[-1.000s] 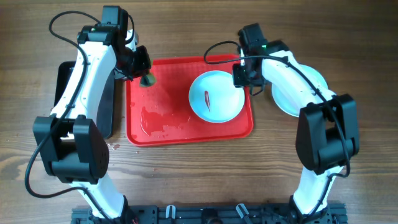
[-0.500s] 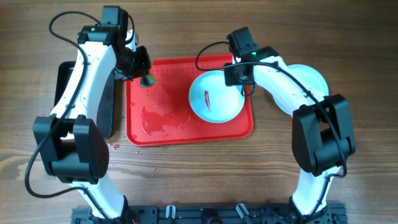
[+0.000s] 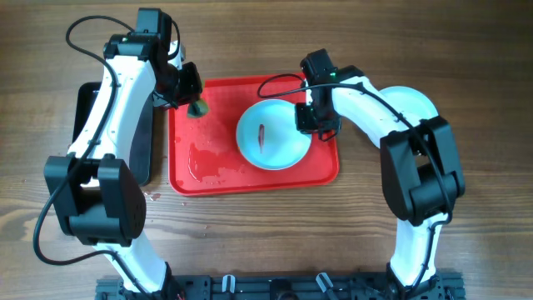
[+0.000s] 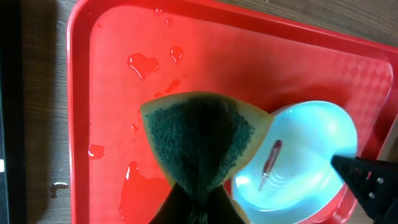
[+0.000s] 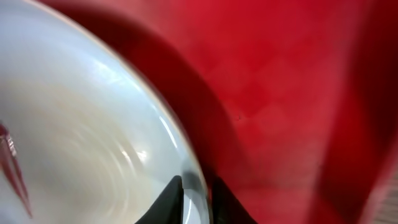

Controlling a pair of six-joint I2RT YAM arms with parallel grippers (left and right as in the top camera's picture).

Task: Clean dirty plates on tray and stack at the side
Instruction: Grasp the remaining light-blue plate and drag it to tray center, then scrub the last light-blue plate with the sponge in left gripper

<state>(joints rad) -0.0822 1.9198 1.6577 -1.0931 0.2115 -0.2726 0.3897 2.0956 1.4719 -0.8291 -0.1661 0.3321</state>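
Here, right gripper pinches one plate on one tray; left gripper pinches one sponge.

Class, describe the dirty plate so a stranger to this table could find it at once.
Find the big red tray on the wooden table. On its right half lies a pale turquoise plate, its rim pinched by the right gripper. It is the only plate on the tray, with a dark red smear in its middle; the other pale plate lies on bare wood beyond.
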